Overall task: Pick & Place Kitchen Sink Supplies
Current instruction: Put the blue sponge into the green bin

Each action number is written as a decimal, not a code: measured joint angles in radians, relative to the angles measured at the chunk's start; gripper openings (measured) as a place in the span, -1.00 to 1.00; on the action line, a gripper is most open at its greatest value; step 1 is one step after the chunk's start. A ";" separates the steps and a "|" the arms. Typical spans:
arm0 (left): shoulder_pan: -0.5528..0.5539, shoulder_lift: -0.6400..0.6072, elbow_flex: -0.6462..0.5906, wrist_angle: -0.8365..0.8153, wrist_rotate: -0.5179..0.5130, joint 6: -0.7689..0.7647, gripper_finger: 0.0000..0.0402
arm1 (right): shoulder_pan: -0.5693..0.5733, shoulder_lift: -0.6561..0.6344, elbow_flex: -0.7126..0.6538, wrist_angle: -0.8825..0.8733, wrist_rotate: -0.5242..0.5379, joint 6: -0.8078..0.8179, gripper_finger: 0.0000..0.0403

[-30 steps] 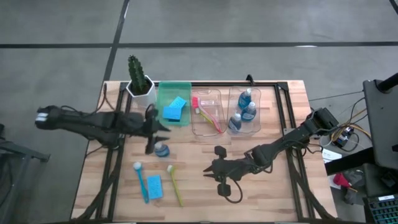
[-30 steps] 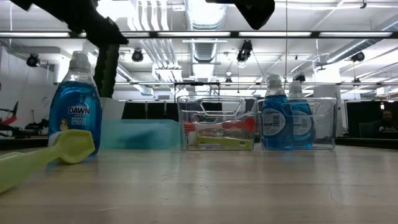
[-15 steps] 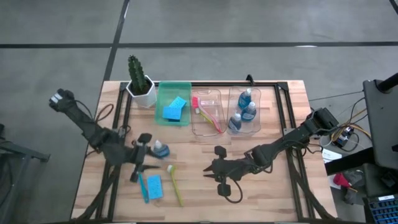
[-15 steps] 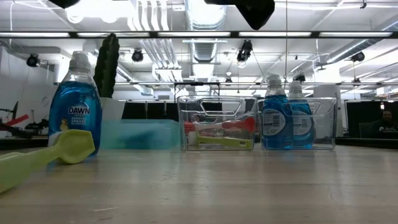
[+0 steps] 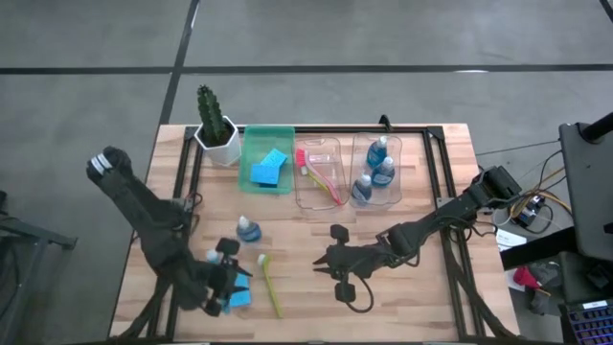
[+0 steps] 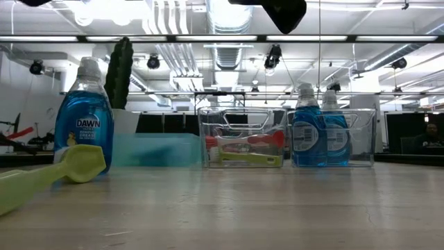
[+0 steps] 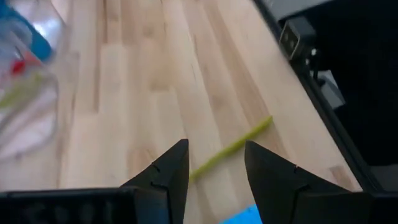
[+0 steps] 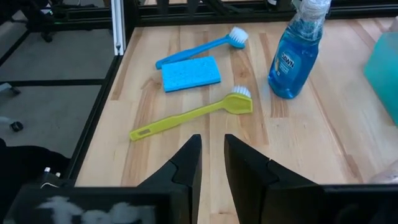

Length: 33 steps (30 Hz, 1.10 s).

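Over the front-left corner of the table, seen from above, the left gripper (image 5: 233, 285) hangs right over the blue sponge (image 5: 238, 287), with the yellow-green brush (image 5: 270, 286) just beside it. I'd say drop straight down so the fingers straddle only the sponge.

Low view: just 1 loose bottle (image 6: 84, 125) and the brush head.

Left wrist view: fingers parted, nothing between them, a blue corner peeking below.

Right wrist view: the right gripper (image 8: 211, 163) is parked mid-table, fingers nearly together, empty.
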 joint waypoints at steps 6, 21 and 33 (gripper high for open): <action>-0.056 0.119 0.033 -0.027 0.036 -0.176 -0.26 | 0.000 0.000 0.000 -0.001 0.000 -0.003 -0.65; -0.087 0.376 0.034 -0.018 0.169 -0.447 -0.26 | 0.000 0.000 0.000 -0.012 0.000 -0.052 -0.55; -0.088 0.477 0.037 -0.006 0.200 -0.506 -0.26 | 0.000 0.000 0.000 -0.014 -0.001 -0.077 -0.65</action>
